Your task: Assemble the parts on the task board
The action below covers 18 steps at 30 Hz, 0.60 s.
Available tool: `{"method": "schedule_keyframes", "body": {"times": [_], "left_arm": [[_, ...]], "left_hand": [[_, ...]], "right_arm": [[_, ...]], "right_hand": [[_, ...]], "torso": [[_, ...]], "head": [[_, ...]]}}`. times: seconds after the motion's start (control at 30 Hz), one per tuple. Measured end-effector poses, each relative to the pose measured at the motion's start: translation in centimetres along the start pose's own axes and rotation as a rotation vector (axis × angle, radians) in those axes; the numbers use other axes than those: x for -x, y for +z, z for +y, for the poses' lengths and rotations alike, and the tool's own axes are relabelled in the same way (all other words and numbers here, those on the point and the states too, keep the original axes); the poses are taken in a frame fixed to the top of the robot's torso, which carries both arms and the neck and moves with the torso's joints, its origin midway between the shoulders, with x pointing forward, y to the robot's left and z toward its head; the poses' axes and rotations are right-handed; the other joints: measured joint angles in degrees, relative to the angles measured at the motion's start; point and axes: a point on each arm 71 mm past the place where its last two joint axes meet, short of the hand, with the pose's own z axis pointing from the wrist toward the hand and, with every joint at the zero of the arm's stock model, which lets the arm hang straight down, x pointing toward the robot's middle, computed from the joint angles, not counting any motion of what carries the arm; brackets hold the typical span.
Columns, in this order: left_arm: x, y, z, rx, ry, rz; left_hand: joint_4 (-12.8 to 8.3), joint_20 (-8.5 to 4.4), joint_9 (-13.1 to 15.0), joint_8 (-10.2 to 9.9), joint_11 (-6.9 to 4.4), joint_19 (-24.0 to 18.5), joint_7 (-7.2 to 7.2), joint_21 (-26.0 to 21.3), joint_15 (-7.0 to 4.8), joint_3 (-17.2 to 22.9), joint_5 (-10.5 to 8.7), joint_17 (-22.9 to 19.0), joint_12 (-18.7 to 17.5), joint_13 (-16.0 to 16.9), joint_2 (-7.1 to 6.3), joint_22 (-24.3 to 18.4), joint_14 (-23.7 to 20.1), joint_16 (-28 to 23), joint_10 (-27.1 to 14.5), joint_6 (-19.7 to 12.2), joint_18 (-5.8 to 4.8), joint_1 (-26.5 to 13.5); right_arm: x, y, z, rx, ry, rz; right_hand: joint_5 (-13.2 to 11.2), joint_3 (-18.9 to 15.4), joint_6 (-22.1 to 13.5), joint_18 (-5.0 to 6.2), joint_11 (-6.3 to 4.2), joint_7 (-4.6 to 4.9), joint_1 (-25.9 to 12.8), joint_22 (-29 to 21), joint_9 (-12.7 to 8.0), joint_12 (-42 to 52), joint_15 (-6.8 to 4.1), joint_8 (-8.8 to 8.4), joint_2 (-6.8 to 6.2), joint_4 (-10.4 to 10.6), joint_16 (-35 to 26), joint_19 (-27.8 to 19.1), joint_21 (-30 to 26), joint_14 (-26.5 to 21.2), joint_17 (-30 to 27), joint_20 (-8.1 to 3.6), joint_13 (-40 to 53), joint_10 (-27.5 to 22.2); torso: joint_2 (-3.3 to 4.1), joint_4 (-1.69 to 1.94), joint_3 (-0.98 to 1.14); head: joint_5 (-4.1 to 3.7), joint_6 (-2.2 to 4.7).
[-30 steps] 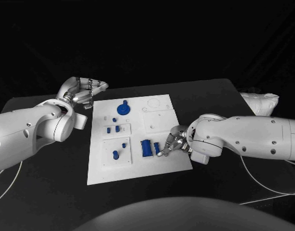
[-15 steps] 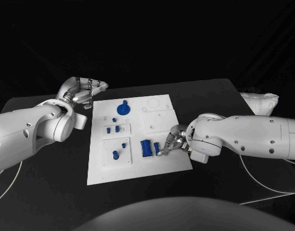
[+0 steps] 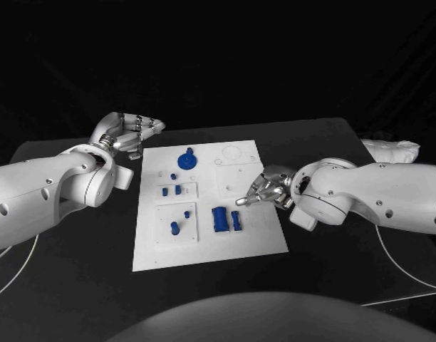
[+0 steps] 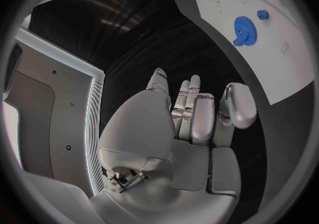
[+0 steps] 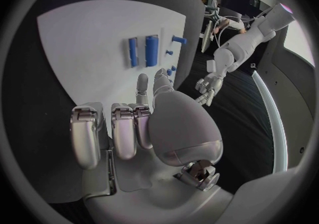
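So the board (image 3: 210,206) is sitting mid-frame on the table (image 3: 310,142), and the right hand (image 3: 263,194) is now hovering over its right edge, higher in the frame than a second ago when it was down by the two upright blue blocks (image 3: 225,219). It's carrying nothing, fingers loosely curled; looks like it's leaving those blocks placed. The left hand (image 3: 127,133) is still idling upper left, partly open, holding nothing. The gear (image 3: 187,160) is waiting up top.

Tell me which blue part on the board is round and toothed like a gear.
The blue gear at the task board's far end, nearest the left hand; the other blue parts are blocks or pegs.
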Motion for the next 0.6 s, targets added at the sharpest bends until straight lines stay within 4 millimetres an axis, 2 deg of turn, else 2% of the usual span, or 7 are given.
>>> {"method": "schedule_keyframes", "body": {"times": [0.17, 0.23, 0.27, 0.33, 0.37, 0.5, 0.6], "left_arm": [[-0.4, -0.1, -0.3, -0.018, -0.004, -0.001], [-0.6, -0.2, -0.5, -0.028, -0.007, -0.005], [-0.7, -0.3, -0.5, -0.035, -0.01, -0.009], [-1.0, -0.5, -0.7, -0.048, -0.016, -0.015], [-1.1, -0.5, -0.7, -0.054, -0.019, -0.019], [-1.7, -1.1, -0.8, -0.081, -0.044, -0.034], [-2.4, -1.7, -0.7, -0.096, -0.076, -0.04]], "left_hand": [[0.19, 0.1, 0.02, 0.0, 0.0, -0.17, 0.0, -0.48, 0.15, -0.19, 0.0, -0.5, 0.0, 0.03, 0.01, 0.0, -0.2, -0.48, 0.0, 0.0, 0.0, -0.01], [0.21, 0.06, 0.05, 0.0, 0.0, -1.72, 0.0, -2.35, 0.1, -0.59, 0.0, -2.13, 0.0, 0.08, 0.43, 0.0, -1.49, -1.9, 0.0, 0.0, 0.05, -0.44], [0.1, 0.09, 0.05, 0.0, 0.0, -3.57, 0.0, -4.88, 0.12, -1.06, 0.0, -4.68, 0.0, 0.08, 0.69, 0.0, -3.18, -4.1, 0.0, 0.0, 0.96, -0.69], [0.01, 0.25, 0.05, 0.23, 0.0, -10.82, 0.0, -14.9, 0.28, -1.94, 0.0, -14.49, 0.0, 0.08, 1.16, 0.0, -9.9, -13.01, 0.0, 0.0, 3.21, -1.16], [0.02, 0.42, 0.05, 0.23, 0.0, -15.48, 0.0, -21.46, 0.43, -2.33, 0.0, -19.88, 0.0, 0.08, 1.32, -0.25, -13.88, -18.29, 0.0, 0.0, 4.28, -1.33], [-0.35, 1.96, 0.02, 0.23, 0.85, -28.66, 0.73, -42.08, 1.94, -3.92, 0.0, -31.76, 0.0, 0.08, 1.54, -6.39, -25.56, -33.19, -0.43, -0.74, 6.24, -3.14], [-0.28, 3.8, -0.2, 0.22, 2.25, -34.31, 1.68, -50.79, 4.04, -3.95, -0.89, -37.4, 0.0, -0.06, 0.17, -11.94, -33.06, -41.09, -2.29, -2.2, 6.26, -5.27]], "right_arm": [[1.1, 0.5, 1.9, 0.186, 0.129, -0.095], [1.4, 0.8, 2.6, 0.251, 0.17, -0.127], [1.7, 1.1, 3.0, 0.292, 0.194, -0.148], [2.0, 1.4, 3.7, 0.353, 0.225, -0.177], [2.2, 1.6, 4.0, 0.38, 0.239, -0.19], [2.9, 2.1, 5.0, 0.488, 0.295, -0.229], [3.2, 2.3, 5.7, 0.556, 0.337, -0.241]], "right_hand": [[2.44, -0.36, -5.58, 0.01, 3.77, 3.64, 0.61, 0.0, -4.39, 0.0, 3.34, -5.77, 0.61, 0.36, 0.0, 0.01, -0.08, -0.02, 0.0, 2.69, 0.0, 0.01], [2.96, -0.96, -7.32, 1.32, 4.64, 4.24, 1.23, -0.01, -6.51, -0.37, 4.16, -7.29, 0.62, 0.96, -2.94, -3.22, -7.78, -0.07, -0.01, 3.77, 0.0, -1.45], [3.37, -1.32, -8.23, 3.22, 5.04, 4.35, 1.7, -0.01, -7.41, -4.88, 4.58, -7.84, 1.12, 1.34, -7.96, -9.35, -15.02, -3.45, -0.59, 4.14, -0.08, -7.88], [4.41, -2.23, -11.21, 7.47, 5.39, 5.23, 2.05, -3.96, -9.34, -29.58, 5.91, -9.45, 1.98, 3.17, -28.82, -30.14, -36.77, -23.54, -16.67, 4.95, -13.32, -29.55], [4.72, -2.79, -12.44, 8.05, 6.21, 5.85, 1.69, -6.47, -10.19, -38.84, 6.77, -10.11, 1.92, 3.95, -36.22, -35.18, -44.32, -29.06, -21.56, 5.4, -17.82, -33.65], [4.82, -5.68, -19.45, 7.13, 12.03, 7.94, -2.01, -18.75, -14.53, -59.24, 12.55, -13.0, 0.97, 6.46, -56.38, -46.52, -64.64, -42.31, -36.34, 9.35, -34.25, -42.75], [3.37, -7.86, -28.09, 6.7, 14.33, 7.39, -7.29, -26.67, -18.51, -67.37, 14.84, -16.29, 1.25, 6.88, -65.38, -53.84, -75.34, -50.79, -43.75, 10.97, -42.46, -50.37]], "torso": [[0.01, 0.04, 0.02], [0.02, 0.01, 0.03], [0.02, -0.01, 0.05], [0.02, -0.03, 0.05], [0.03, -0.04, 0.05], [0.04, -0.03, 0.06], [0.06, 0.03, 0.06]], "head": [[1.9, 0.69], [2.79, 1.55], [3.16, 1.97], [3.79, 2.98], [4.02, 3.4], [4.94, 5.22], [5.37, 6.44]]}}
